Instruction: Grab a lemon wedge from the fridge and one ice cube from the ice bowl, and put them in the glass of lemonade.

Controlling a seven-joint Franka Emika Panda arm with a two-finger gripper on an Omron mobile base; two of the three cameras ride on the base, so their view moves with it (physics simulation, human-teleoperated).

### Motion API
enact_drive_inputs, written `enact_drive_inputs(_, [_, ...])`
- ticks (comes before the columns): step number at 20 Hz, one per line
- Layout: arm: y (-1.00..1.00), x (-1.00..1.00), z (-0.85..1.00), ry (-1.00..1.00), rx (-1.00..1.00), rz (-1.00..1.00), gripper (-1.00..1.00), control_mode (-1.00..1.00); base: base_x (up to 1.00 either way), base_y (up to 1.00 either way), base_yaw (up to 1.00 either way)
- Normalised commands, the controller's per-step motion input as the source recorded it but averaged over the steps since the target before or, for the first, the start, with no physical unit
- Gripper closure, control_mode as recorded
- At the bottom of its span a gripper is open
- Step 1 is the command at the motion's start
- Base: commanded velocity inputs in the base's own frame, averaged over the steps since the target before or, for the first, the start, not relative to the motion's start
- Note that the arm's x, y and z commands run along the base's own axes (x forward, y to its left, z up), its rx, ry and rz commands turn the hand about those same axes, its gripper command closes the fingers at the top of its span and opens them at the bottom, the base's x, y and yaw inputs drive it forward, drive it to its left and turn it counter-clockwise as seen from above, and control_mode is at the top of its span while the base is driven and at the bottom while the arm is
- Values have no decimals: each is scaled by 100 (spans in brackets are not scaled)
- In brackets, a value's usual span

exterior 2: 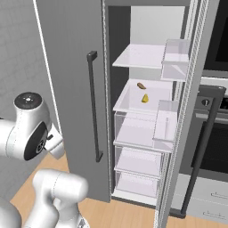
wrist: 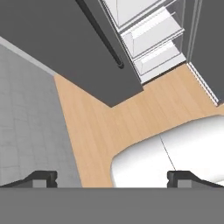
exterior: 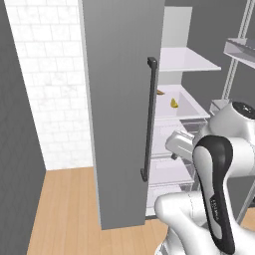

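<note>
The fridge stands in front of me with its left door shut and its right door swung open. On a white middle shelf lies the tiny yellow lemon wedge. A flatter orange-brown piece lies just behind it. My gripper is open, its fingertips far apart with nothing between them. It points down at the wooden floor in front of the fridge, well short of the shelf. The ice bowl and the glass of lemonade are out of view.
The shut door's long dark handle is close to my arm. The open door carries clear bins on its inner side. Clear drawers sit below the shelf. A black oven is at the right, a tiled wall at the left.
</note>
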Motion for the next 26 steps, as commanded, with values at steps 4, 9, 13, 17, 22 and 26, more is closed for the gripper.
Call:
enact_drive_inputs(4, [0, 0, 0, 0, -4, 0, -100, -100, 0, 0, 0])
enact_drive_inputs(9, [-27, -6, 0, -7, -2, 0, -100, -100, 0, 0, 0])
enact_drive_inputs(13, [-72, -9, 7, -12, 0, 7, -100, -100, 0, 0, 0])
enact_drive_inputs(17, [-12, 0, 5, -5, -5, 3, -100, -100, 0, 0, 0])
enact_drive_inputs(22, [41, 0, 0, -1, -25, 0, -100, -100, 0, 0, 0])
enact_drive_inputs(26, [15, 0, 0, 0, -14, 0, -100, -100, 0, 0, 0])
